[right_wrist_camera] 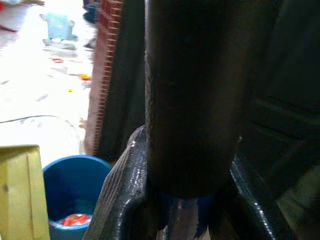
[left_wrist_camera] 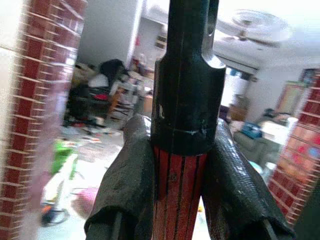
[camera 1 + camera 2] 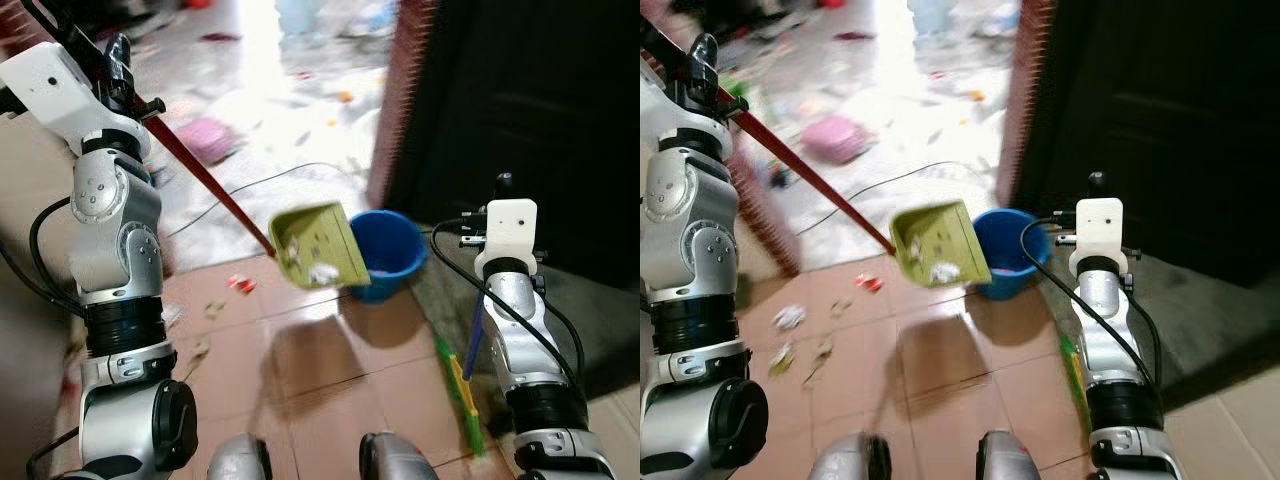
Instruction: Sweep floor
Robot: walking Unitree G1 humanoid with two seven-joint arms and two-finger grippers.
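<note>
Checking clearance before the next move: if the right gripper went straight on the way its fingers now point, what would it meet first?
The right gripper, shut on the broom handle, points toward the dark door. Beyond the handle, that door looks like the first thing met; depth is unclear. The blue bucket sits off to one side.

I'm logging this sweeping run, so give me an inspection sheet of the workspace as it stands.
Surface: tiled floor, scraps by the left arm.
Job's things: green dustpan raised, tilted beside the blue bucket, litter on it; green broom on the floor.
Clutter: pink item and litter beyond.
Grippers: left gripper shut on the dustpan's red handle; right gripper shut on the broom's handle.
Cables: black wire across the floor.
Surroundings: brick pillar, dark door.
</note>
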